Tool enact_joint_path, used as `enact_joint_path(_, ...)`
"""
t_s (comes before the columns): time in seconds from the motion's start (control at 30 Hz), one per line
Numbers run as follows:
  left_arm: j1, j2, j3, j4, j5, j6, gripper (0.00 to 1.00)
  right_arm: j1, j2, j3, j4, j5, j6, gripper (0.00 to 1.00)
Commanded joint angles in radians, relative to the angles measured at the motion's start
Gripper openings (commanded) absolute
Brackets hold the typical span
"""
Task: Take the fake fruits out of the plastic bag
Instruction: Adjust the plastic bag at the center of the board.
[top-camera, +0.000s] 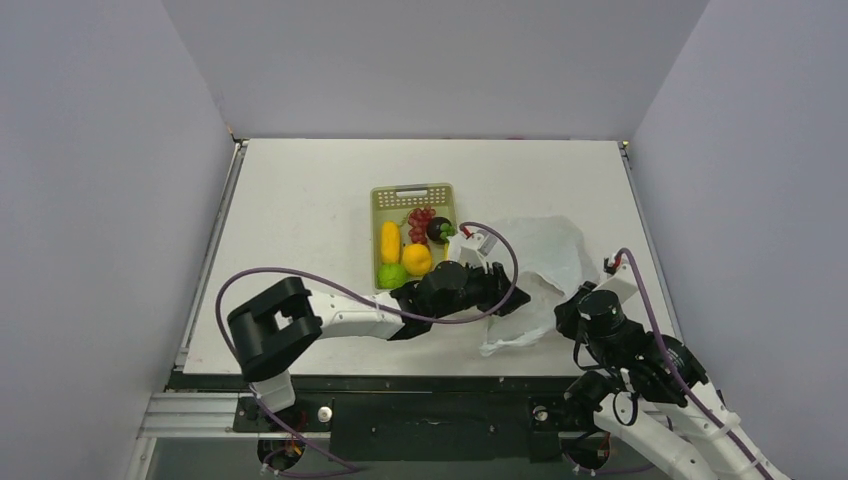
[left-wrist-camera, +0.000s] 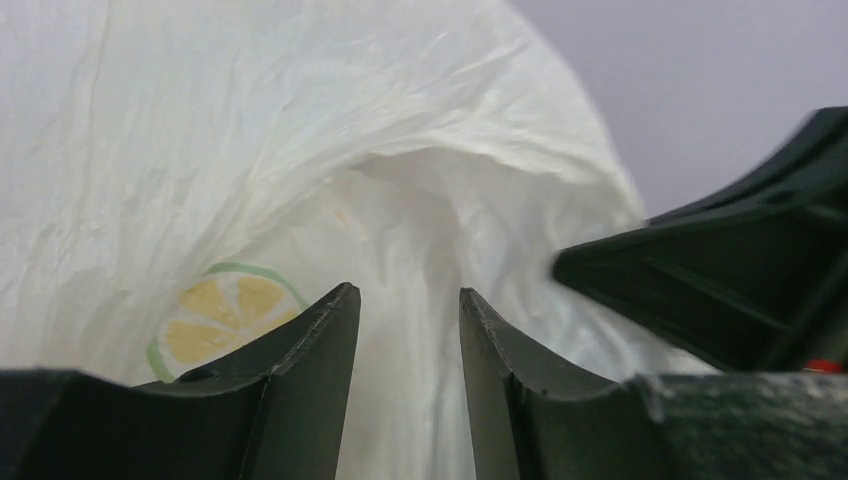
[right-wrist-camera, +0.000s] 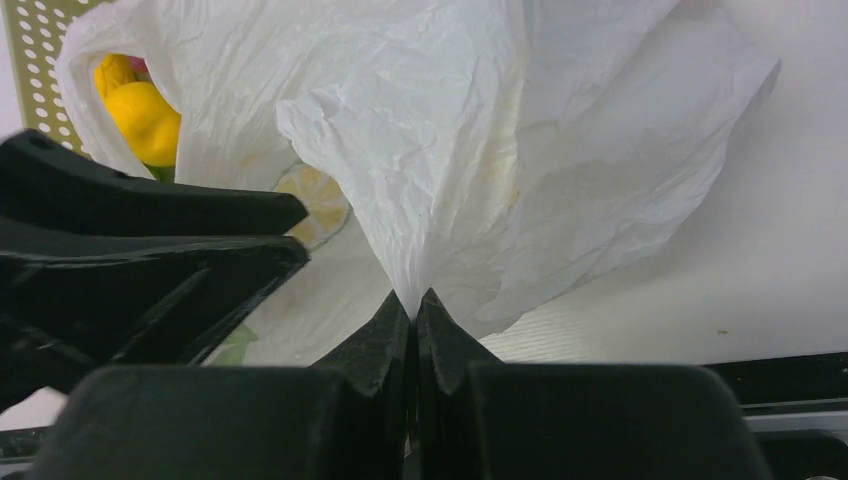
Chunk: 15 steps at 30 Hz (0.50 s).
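Note:
The white plastic bag (top-camera: 545, 262) lies crumpled right of the basket. My left gripper (top-camera: 508, 297) reaches into its mouth. In the left wrist view the left gripper (left-wrist-camera: 405, 292) is open, with only bag film (left-wrist-camera: 400, 130) ahead and nothing between its fingers. A lemon-slice shape (left-wrist-camera: 222, 318) shows through the film, and also (right-wrist-camera: 315, 203) in the right wrist view. My right gripper (right-wrist-camera: 414, 297) is shut on a pinched fold of the bag (right-wrist-camera: 450, 130), near its front edge (top-camera: 566, 310). Fake fruits lie in the basket: a dark maroon one (top-camera: 438, 231), a green one (top-camera: 391, 276), an orange one (top-camera: 417, 259).
The yellow-green slotted basket (top-camera: 412, 192) stands mid-table, also holding a long yellow fruit (top-camera: 390, 241) and red grapes (top-camera: 420, 220). The left arm's purple cable (top-camera: 300, 272) arcs over the table. The left arm (right-wrist-camera: 150, 250) fills the left of the right wrist view.

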<state>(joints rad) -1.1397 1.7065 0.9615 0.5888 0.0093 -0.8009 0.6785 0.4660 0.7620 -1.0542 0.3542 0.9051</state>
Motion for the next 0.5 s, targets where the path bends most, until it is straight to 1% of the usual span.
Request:
enact_joint_path(0.0,-0.002,0.114,0.031,0.172,-0.010,-0.044,0.39,-0.008,0.002,0.077,-0.045,0.058,0.022,0.00)
enact_joint_path(0.03,-0.001,0.147,0.036,0.174,-0.010,-0.042,0.40,-0.008,0.006,0.088,-0.070,0.084,0.043,0.00)
enact_joint_path(0.1,0.002,0.191,0.055,0.158,0.014,-0.047,0.41,-0.009,0.026,0.107,-0.097,0.116,0.071,0.09)
enact_joint_path(0.17,0.006,0.220,0.057,0.162,0.036,-0.064,0.41,-0.011,0.076,0.142,-0.118,0.120,0.066,0.34)
enact_joint_path(0.2,0.005,0.225,0.048,0.171,0.038,-0.069,0.41,-0.015,0.126,0.177,-0.129,0.132,0.062,0.41)
enact_joint_path(0.23,0.005,0.229,0.042,0.173,0.038,-0.070,0.41,-0.018,0.149,0.192,-0.142,0.140,0.046,0.52)
enact_joint_path(0.27,0.005,0.230,0.036,0.174,0.036,-0.071,0.42,-0.028,0.196,0.217,-0.144,0.155,0.034,0.58)
enact_joint_path(0.3,0.006,0.232,0.031,0.175,0.035,-0.074,0.42,-0.038,0.220,0.227,-0.141,0.161,0.002,0.67)
enact_joint_path(0.33,0.008,0.232,0.024,0.178,0.038,-0.082,0.42,-0.068,0.266,0.245,-0.135,0.157,-0.019,0.69)
enact_joint_path(0.37,0.010,0.232,0.019,0.191,0.044,-0.088,0.43,-0.086,0.290,0.255,-0.117,0.147,-0.073,0.74)
enact_joint_path(0.4,0.011,0.230,0.008,0.198,0.047,-0.098,0.43,-0.121,0.338,0.263,-0.104,0.110,-0.108,0.77)
enact_joint_path(0.43,0.012,0.226,0.003,0.207,0.048,-0.101,0.43,-0.134,0.363,0.266,-0.077,0.089,-0.168,0.78)
enact_joint_path(0.47,0.012,0.218,-0.005,0.208,0.048,-0.103,0.43,-0.149,0.411,0.275,-0.071,0.071,-0.189,0.78)
